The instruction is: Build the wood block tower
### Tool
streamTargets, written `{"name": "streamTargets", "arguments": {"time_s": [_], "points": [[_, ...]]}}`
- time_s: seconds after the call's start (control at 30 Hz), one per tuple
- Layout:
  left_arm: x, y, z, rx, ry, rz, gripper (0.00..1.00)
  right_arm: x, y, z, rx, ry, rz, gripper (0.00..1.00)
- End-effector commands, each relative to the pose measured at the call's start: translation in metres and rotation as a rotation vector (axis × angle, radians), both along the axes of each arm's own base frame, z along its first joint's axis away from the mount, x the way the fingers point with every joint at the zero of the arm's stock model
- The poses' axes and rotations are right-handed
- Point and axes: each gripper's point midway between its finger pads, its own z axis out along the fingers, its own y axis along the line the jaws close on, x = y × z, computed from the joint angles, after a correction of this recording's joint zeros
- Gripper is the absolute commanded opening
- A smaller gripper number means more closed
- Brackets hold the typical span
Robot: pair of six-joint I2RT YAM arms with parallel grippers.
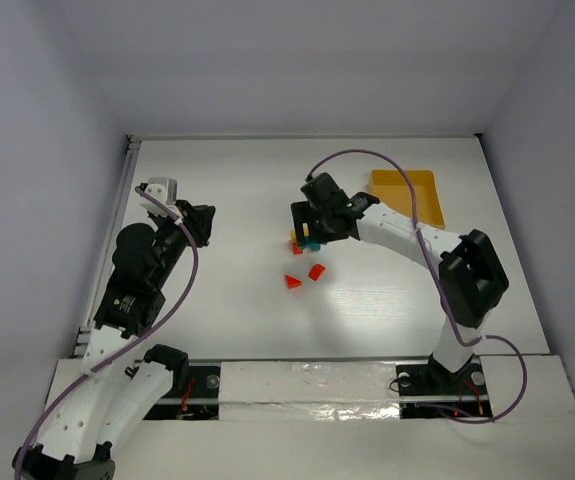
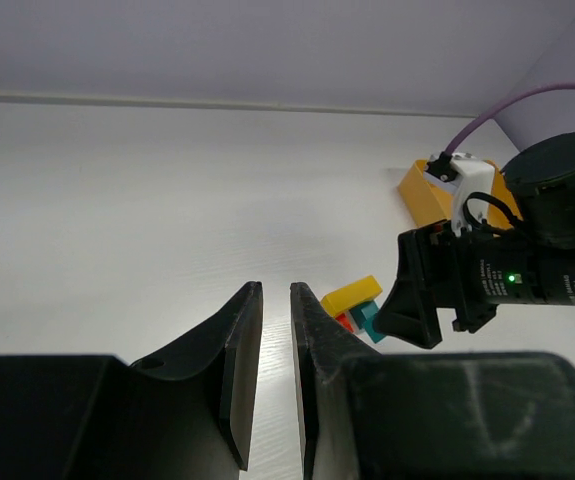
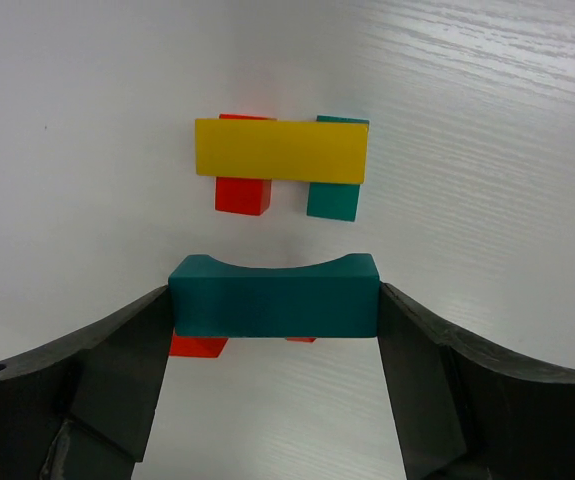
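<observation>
right tool [image 3: 273, 318] clamped on a smooth teal arched block [image 3: 273, 295] near a flat yellow bar [image 3: 280, 151].

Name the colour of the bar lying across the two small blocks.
Yellow; the bar shows best in the right wrist view.

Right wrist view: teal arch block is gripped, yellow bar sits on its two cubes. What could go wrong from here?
1. The yellow bar rests only on a red cube and a teal cube with a gap between; a nudge from the teal arch block could topple it.
2. The right end effector grips the arch's ends, so its fingers may clip the bar on release.
</observation>
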Motion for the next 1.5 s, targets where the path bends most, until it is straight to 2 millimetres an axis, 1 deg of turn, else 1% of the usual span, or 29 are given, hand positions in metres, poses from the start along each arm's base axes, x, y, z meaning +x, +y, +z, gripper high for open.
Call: {"name": "streamTargets", "arguments": {"time_s": [0.0, 0.17, 0.33, 0.37, 0.57, 1.0, 1.3, 1.47], "points": [[-0.001, -0.003, 0.013, -0.020, -0.049, -0.017, 0.15, 0.015, 0.011, 0.016, 0.023, -0.050, -0.024, 0.82], [-0.003, -0.003, 0.015, -0.025, -0.054, -0.024, 0.15, 0.021, 0.013, 0.006, -0.002, -0.039, -0.035, 0.82], [-0.005, -0.005, 0.016, -0.031, -0.056, -0.036, 0.15, 0.024, 0.015, 0.005, -0.003, -0.038, -0.044, 0.82], [-0.005, -0.006, 0.017, -0.032, -0.058, -0.039, 0.15, 0.021, 0.018, 0.005, -0.003, -0.036, -0.036, 0.82], [-0.007, -0.007, 0.018, -0.038, -0.062, -0.047, 0.16, 0.023, 0.021, -0.003, -0.012, -0.018, -0.035, 0.82], [-0.006, -0.007, 0.016, -0.033, -0.056, -0.049, 0.15, 0.024, 0.023, -0.013, -0.019, -0.007, -0.030, 0.83], [-0.006, -0.007, 0.017, -0.034, -0.059, -0.047, 0.15, 0.026, 0.023, -0.013, -0.023, -0.013, -0.034, 0.83], [-0.006, -0.008, 0.016, -0.034, -0.055, -0.052, 0.16, 0.026, 0.023, -0.019, -0.031, -0.002, -0.039, 0.84]]}}
